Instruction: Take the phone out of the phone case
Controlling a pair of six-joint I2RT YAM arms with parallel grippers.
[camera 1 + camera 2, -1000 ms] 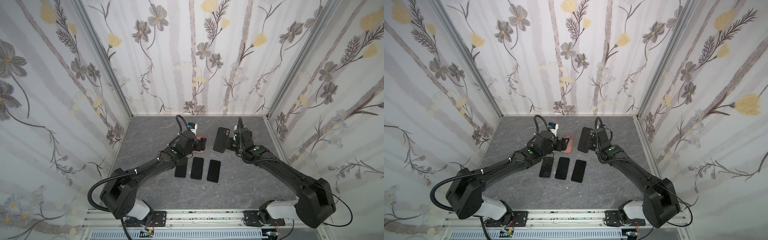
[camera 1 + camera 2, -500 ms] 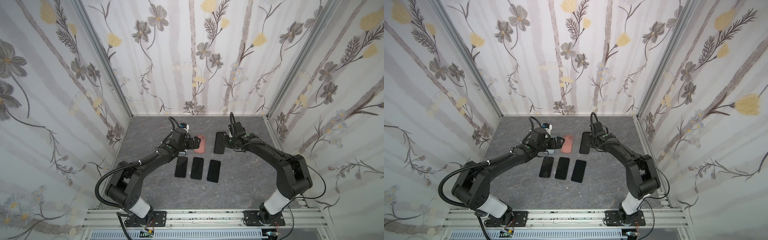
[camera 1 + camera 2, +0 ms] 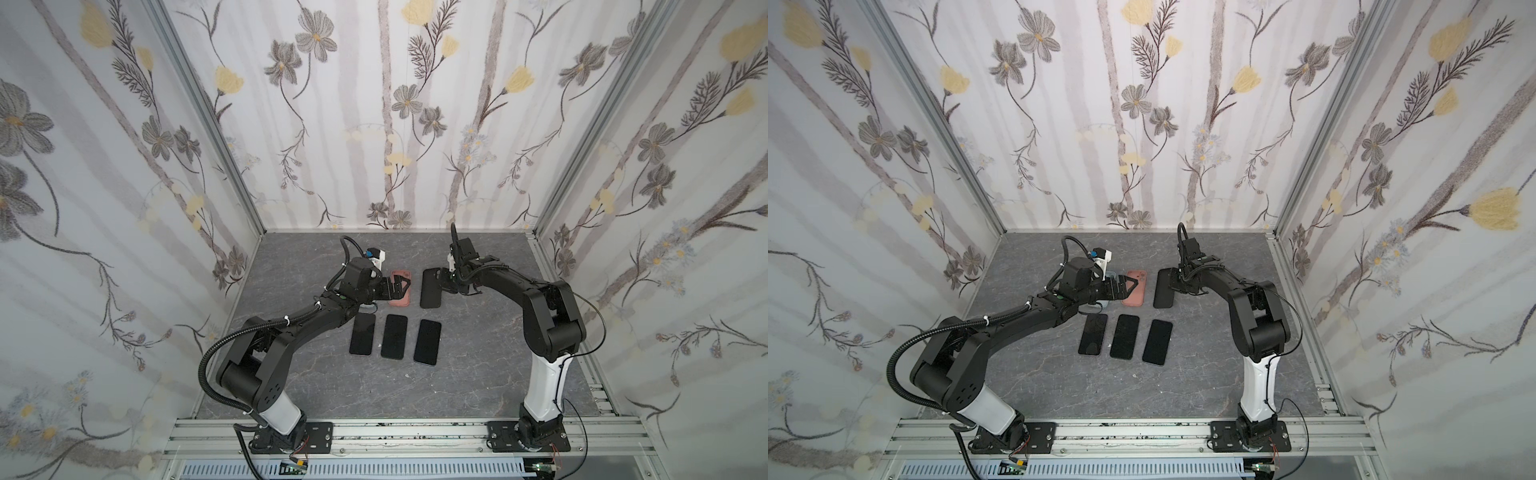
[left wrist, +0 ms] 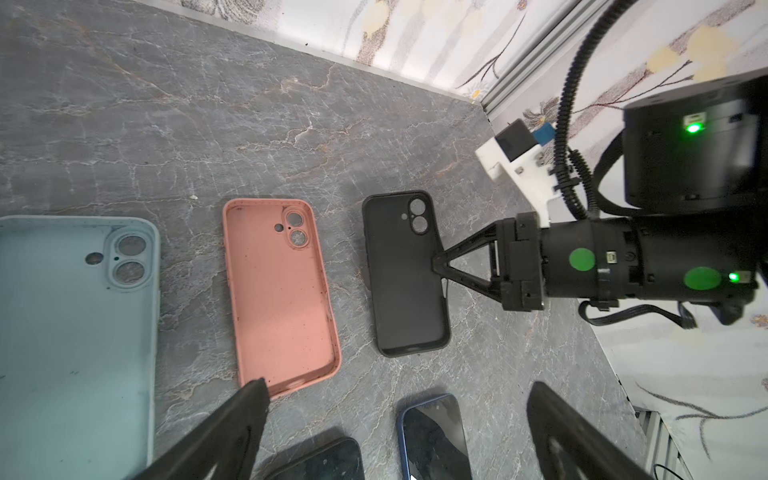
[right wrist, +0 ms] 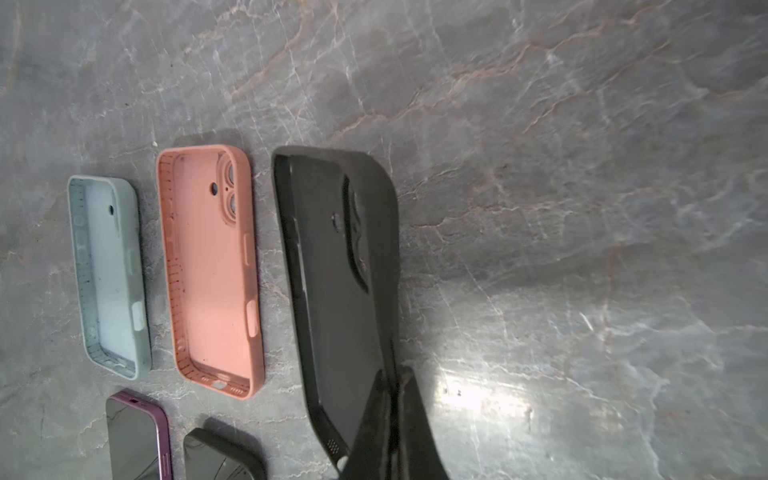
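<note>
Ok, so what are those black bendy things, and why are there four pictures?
They are two robot arms, fixed to a rail by the table. Two pictures look down from above; two come from small cameras on the wrists. On the table lie three empty phone cases: a pale blue case, a pink case and a black case, plus three phones with dark screens. The right gripper pinches the black case's edge. The left gripper is open, holding nothing.
</note>
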